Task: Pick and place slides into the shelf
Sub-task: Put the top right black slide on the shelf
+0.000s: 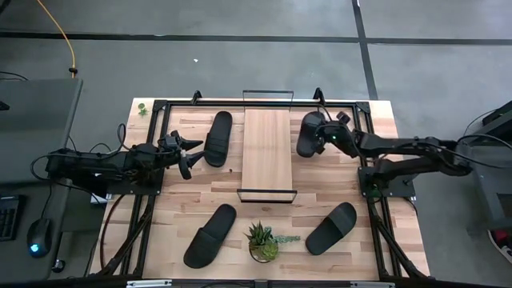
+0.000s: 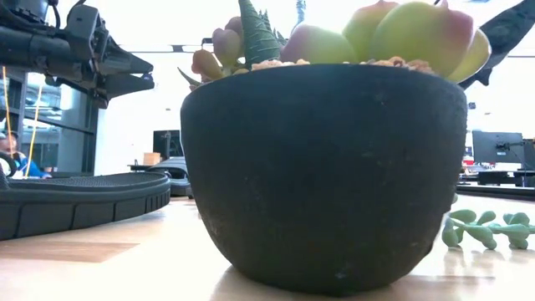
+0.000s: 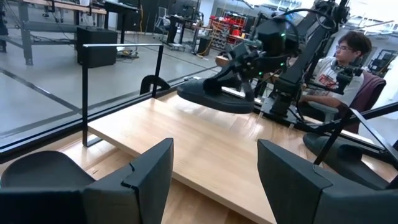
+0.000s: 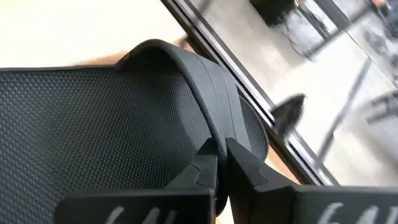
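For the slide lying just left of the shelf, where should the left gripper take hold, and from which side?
Grip the strap of that slide, pinching its raised band edge, probably coming from the left where the open left gripper waits. The flat sole offers little to pinch; the shelf blocks the other side.

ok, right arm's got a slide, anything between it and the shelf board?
Nothing visible. The right gripper holds a slide lifted just off the shelf board's right edge. The board is bare, and the open left gripper waits on its far side.
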Available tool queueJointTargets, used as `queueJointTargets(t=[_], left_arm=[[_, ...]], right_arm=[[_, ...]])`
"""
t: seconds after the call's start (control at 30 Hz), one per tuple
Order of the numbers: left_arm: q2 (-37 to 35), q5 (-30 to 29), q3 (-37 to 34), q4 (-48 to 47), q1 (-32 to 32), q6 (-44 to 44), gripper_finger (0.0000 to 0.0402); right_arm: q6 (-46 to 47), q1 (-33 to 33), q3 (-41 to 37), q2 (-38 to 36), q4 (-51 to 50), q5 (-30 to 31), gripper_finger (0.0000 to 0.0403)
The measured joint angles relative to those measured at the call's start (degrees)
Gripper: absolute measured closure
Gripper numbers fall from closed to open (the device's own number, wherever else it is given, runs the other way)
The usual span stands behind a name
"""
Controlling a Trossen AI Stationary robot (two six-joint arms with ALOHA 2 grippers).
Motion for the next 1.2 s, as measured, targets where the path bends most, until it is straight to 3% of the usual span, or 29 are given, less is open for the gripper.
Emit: queueJointTargets(t=[0.3,0.5,0.63,0.97,1.2], left_arm=[[-0.01,0.00,0.00,0.00,0.00,0.01,0.0185],[0.01,0.00,0.00,0.00,0.00,0.11,0.0186],[0.00,1.35,0.00,0.32,-0.01,4.68,0.0186],[-0.01,11.36,0.00,12.76,-0.02,25.73,0.0185],[0.32,19.52,0.00,14.77,-0.02,29.59,0.0185]], right_arm=[[-1.90,4.14,0.02,-6.81,0.26,-4.52,0.0403],[-2.03,5.60,0.02,-11.21,1.54,-12.32,0.0403],[-1.86,6.22,0.05,-13.20,4.52,-19.20,0.0403],[3.33,6.51,0.11,-13.82,14.34,-36.61,0.0403],[9.63,6.51,0.11,-13.78,20.21,-46.28,0.0403]])
